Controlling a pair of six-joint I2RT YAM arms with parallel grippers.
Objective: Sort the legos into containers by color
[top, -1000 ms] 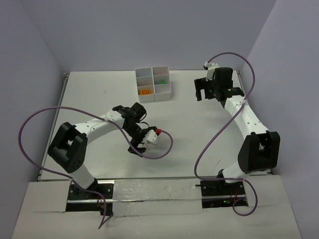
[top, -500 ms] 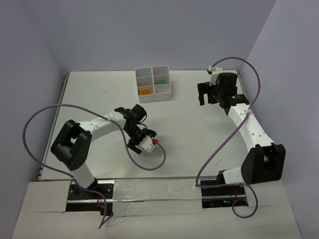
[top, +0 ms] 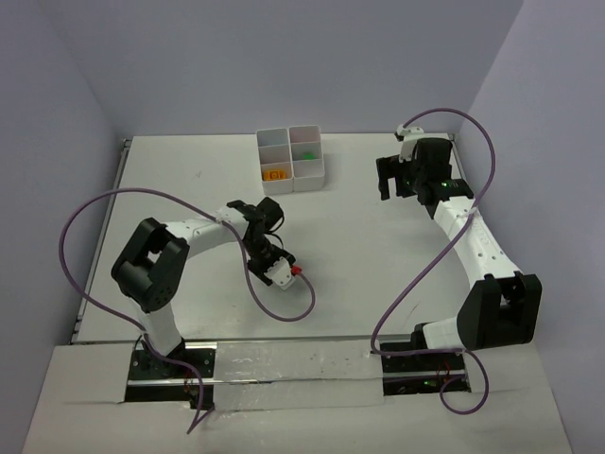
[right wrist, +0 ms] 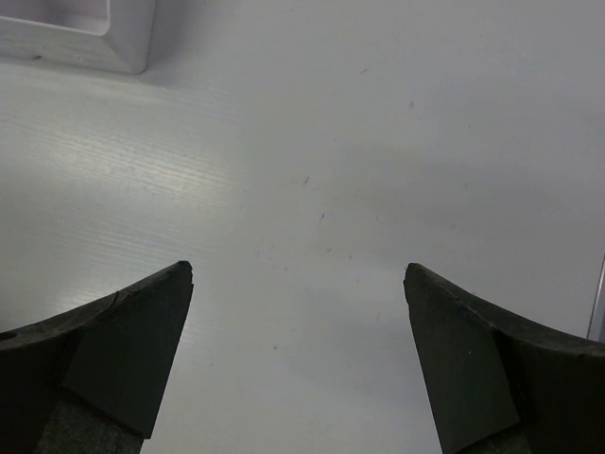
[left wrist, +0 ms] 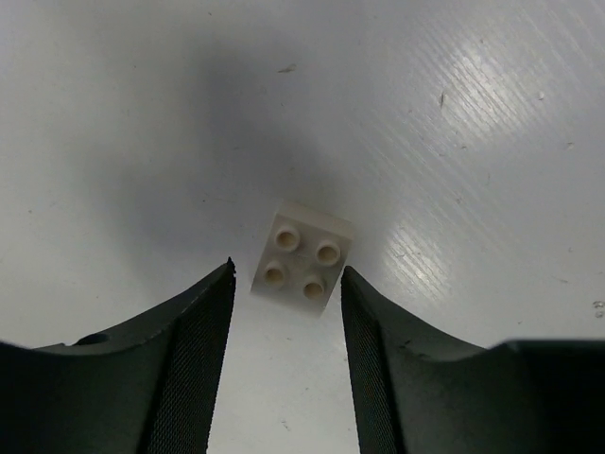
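A white four-stud lego [left wrist: 302,263] lies flat on the table, right at the tips of my left gripper [left wrist: 287,271]. The jaws are partly drawn in on either side of it. The right finger [left wrist: 364,331] is at the brick's edge, and a sliver of table shows beside the left finger [left wrist: 203,340]. In the top view the left gripper [top: 274,262] points down at mid-table and hides the brick. The white six-cell containers tray [top: 324,171] stands at the back, with orange pieces [top: 274,174] in its near-left cell and a green piece [top: 307,151] in its middle-right cell. My right gripper [top: 396,177] hangs wide open over bare table.
A corner of the tray [right wrist: 76,33] shows at the top left of the right wrist view, where the right gripper [right wrist: 298,274] has only table beneath it. Purple cables [top: 284,307] loop over the table beside both arms. Walls close in the back and sides.
My left gripper has come down toward the table and its jaws have narrowed around the white brick. The right arm shifted slightly right, then held still, still open.
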